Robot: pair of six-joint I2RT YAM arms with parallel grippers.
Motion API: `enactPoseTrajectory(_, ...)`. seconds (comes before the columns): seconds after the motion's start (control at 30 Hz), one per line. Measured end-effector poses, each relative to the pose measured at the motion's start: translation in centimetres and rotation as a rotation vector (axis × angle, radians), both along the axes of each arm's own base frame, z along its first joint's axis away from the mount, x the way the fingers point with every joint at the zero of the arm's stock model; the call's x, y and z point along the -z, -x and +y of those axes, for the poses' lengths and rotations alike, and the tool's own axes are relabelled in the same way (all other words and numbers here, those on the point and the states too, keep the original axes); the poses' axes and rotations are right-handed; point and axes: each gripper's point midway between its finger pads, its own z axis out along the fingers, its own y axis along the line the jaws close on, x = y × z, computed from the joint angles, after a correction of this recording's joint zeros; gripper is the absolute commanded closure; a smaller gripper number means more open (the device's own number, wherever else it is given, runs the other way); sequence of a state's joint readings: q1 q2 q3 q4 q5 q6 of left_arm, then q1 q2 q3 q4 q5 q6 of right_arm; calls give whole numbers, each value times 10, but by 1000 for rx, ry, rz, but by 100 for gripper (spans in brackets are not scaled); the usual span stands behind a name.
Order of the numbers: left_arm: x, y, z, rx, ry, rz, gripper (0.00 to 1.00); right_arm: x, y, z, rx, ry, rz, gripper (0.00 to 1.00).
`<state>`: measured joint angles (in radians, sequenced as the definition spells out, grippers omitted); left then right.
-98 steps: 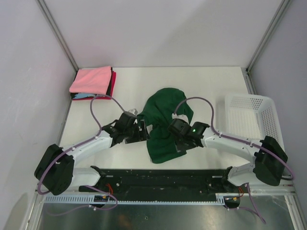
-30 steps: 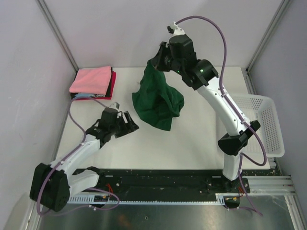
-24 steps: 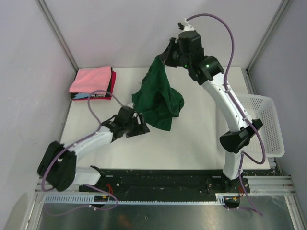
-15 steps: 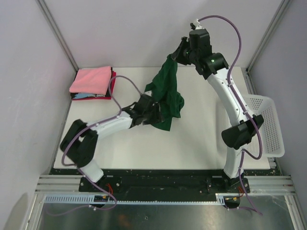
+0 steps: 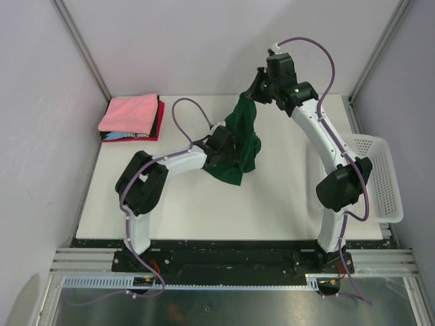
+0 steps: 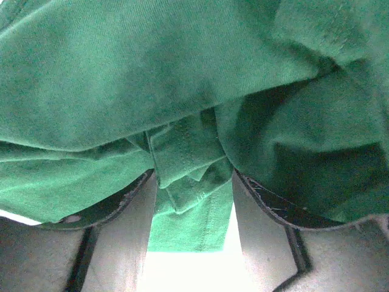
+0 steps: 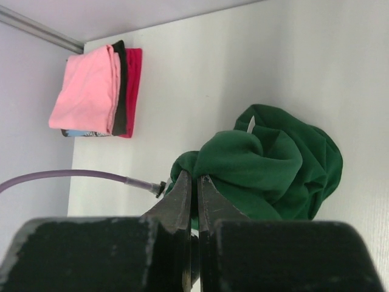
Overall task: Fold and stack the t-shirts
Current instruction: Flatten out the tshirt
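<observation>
The dark green t-shirt point(image 5: 239, 139) hangs bunched from my right gripper point(image 5: 253, 94), which is raised over the back of the table and shut on the shirt's top edge; its lower part rests on the table. In the right wrist view the shut fingers point(image 7: 196, 180) pinch a fold of the green shirt point(image 7: 273, 164). My left gripper point(image 5: 223, 147) is pushed into the shirt's lower left side. In the left wrist view it point(image 6: 193, 180) is open with a green hem point(image 6: 189, 213) between its fingers. The folded stack point(image 5: 131, 117), pink on top, lies at the back left corner.
A white mesh basket point(image 5: 378, 175) stands at the right edge of the table. The folded stack also shows in the right wrist view point(image 7: 97, 97), next to the left wall. The left arm's purple cable point(image 5: 185, 109) arcs above the table near the shirt.
My right gripper has lifted the green shirt off the table and carried it up and to the back. My left gripper has moved right into the shirt's lower edge.
</observation>
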<state>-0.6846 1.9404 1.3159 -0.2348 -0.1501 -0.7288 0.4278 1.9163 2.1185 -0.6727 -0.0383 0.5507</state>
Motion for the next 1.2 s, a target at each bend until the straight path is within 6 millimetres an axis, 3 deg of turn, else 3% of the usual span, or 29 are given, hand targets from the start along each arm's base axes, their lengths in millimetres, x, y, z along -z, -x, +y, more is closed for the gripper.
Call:
enactPoseTrajectory(0.13, -1, -9, -2, -5, -13, -19, 48, 13, 0, -8, 10, 8, 27, 100)
enactPoseTrajectory(0.27, -1, -14, -1, -14, -24, -27, 55, 11, 0, -16, 18, 2, 27, 100)
enactPoseTrajectory(0.4, 4, -15, 4, -24, -44, -23, 87, 3, 1, -26, 30, -11, 18, 100)
enactPoseTrajectory(0.47, 6, -17, 7, -27, -54, -23, 97, -1, 0, -31, 37, -17, 11, 100)
enactPoseTrajectory(0.67, -5, -20, 29, -69, -67, -35, 100, 0, -2, -44, 58, -20, 13, 100)
enactPoseTrajectory(0.8, -51, -18, 72, -146, -46, -81, 100, 4, -10, -64, 98, -18, 22, 100)
enactPoseTrajectory(0.9, -109, -21, 118, -242, 0, -175, 100, 7, -18, -86, 142, -18, 28, 100)
enactPoseTrajectory(1.0, -178, -22, 183, -377, 53, -316, 100, 16, -22, -108, 184, -24, 51, 100)
enactPoseTrajectory(1.07, -211, -19, 219, -454, 72, -393, 100, 23, -22, -119, 205, -24, 70, 100)
enactPoseTrajectory(1.13, -234, -10, 248, -512, 69, -448, 100, 34, -17, -129, 227, -25, 94, 100)
enactPoseTrajectory(1.2, -243, -4, 260, -536, 61, -469, 100, 42, -8, -133, 236, -27, 116, 100)
